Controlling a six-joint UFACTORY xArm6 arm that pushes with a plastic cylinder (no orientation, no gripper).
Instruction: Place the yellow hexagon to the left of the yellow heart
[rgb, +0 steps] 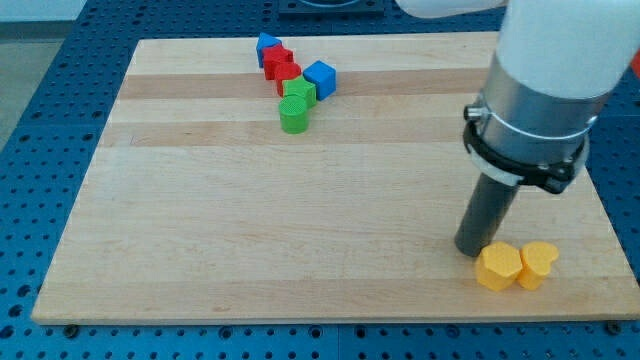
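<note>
My tip, the blunt lower end of a dark rod with no pincer to spread or press shut and nothing in its hold, stands on the wooden board at the upper-left edge of the yellow hexagon, touching it or very nearly so. The hexagon lies near the view's bottom right, flush against the yellow heart on the heart's left side. By the look of it the placing step is all but finished; the next move seems to call only for a clean withdrawal without nudging either piece. Well apart, near the view's top, red, blue and green blocks sit clustered.
</note>
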